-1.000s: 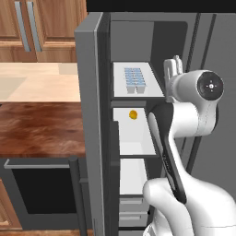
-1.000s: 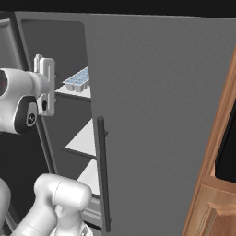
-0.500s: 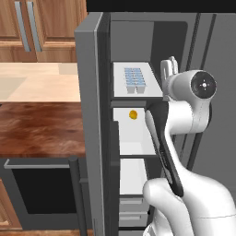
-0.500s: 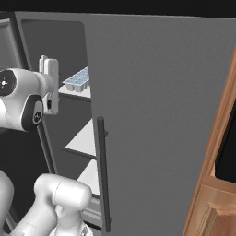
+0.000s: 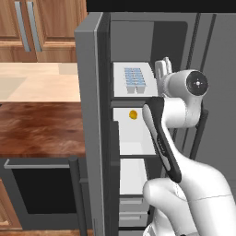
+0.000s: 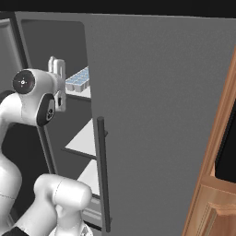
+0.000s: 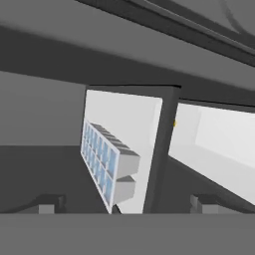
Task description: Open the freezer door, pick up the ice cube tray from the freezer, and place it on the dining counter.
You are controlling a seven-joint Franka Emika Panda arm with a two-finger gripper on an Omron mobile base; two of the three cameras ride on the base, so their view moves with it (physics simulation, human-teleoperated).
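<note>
Freezer door (image 5: 90,124) is swung wide open, ice cube tray (image 5: 134,79) sitting on the top white shelf (image 5: 120,87) inside. Fingers (image 7: 127,204) are spread open with nothing in them, parked just in front of the tray.

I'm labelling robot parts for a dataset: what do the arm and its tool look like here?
The arm is glossy white, built of rounded, bulbous links, with a dark band running along the forearm. Its wrist ends in a round dark cap with a small pale centre mark. The tool is pale, with two slim parallel fingers; in the hand view their tips are small dark-grey blocks. No cables are visible.
</note>
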